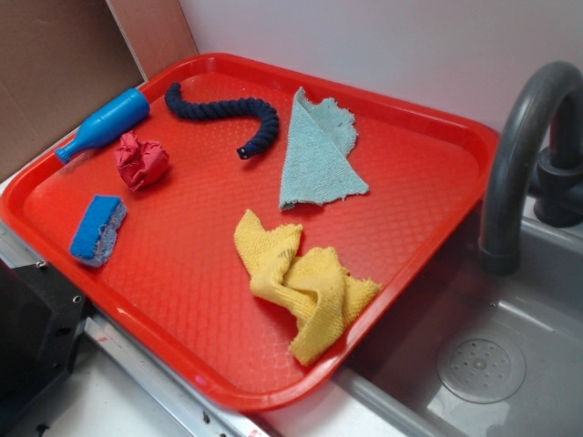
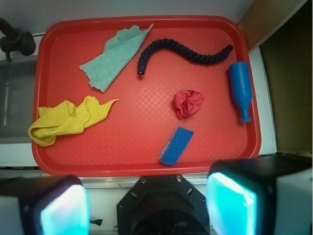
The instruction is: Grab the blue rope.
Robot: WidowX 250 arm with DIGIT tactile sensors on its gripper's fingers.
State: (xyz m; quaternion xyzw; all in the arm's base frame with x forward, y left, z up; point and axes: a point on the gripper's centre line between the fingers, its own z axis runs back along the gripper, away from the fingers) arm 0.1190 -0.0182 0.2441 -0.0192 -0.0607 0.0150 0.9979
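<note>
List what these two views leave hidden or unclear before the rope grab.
- Gripper: wrist view shows only two blurred pads at the bottom edge; the exterior view misses it entirely.
- Sink: cut off by the right and bottom edges in the exterior view.
- Faucet: its top leaves the frame in the exterior view.
- Rope: fully visible, but its underside and how it lies on the tray can't be told.

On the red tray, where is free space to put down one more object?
Bare tray lies centrally, bordered by the blue sponge, red crumpled ball, blue rope and yellow cloth. Also right of the green cloth. Crowded: the far-left corner by the blue bottle.
</note>
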